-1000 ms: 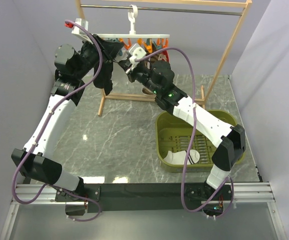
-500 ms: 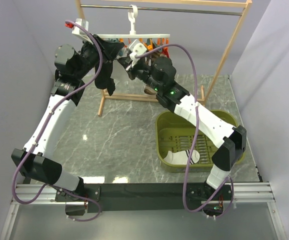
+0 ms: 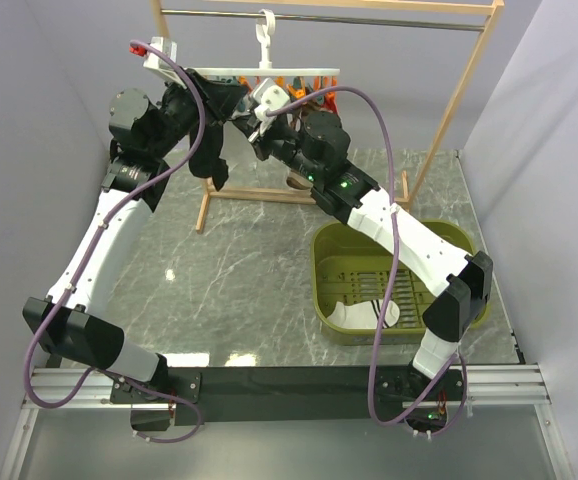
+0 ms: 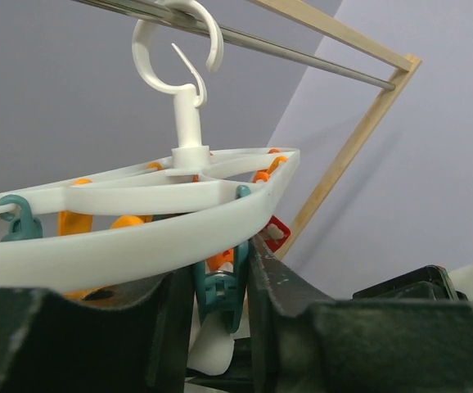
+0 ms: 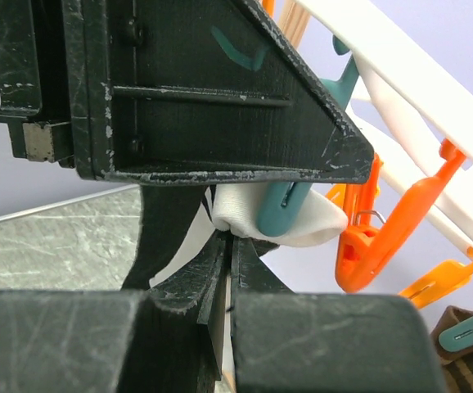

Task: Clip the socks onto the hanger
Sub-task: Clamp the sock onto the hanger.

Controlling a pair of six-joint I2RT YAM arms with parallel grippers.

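The white oval hanger (image 3: 304, 72) hangs by its hook (image 4: 179, 49) from the rack's metal rail. My left gripper (image 3: 231, 102) is shut on a teal clip (image 4: 220, 282) under the hanger's rim (image 4: 138, 233), its fingers (image 4: 281, 286) pressing the clip's sides. My right gripper (image 3: 262, 128) is shut on one white sock (image 5: 302, 225) and holds its top edge up at that teal clip (image 5: 279, 211), whose tip lies over the fabric. The sock also shows in the top view (image 3: 267, 95). The other white sock (image 3: 364, 312), with dark cuff stripes, lies in the green basket.
The tall wooden rack frame (image 3: 454, 100) stands at the back. A black sock (image 3: 209, 160) hangs from the hanger beside my left gripper. Orange clips (image 5: 388, 233) and a brown sock (image 5: 466, 356) hang right of the teal clip. The green basket (image 3: 449, 235) sits at the right.
My right gripper has stayed up at the hanger, holding the white sock's end at the teal clip. My left gripper has stayed at the clip.
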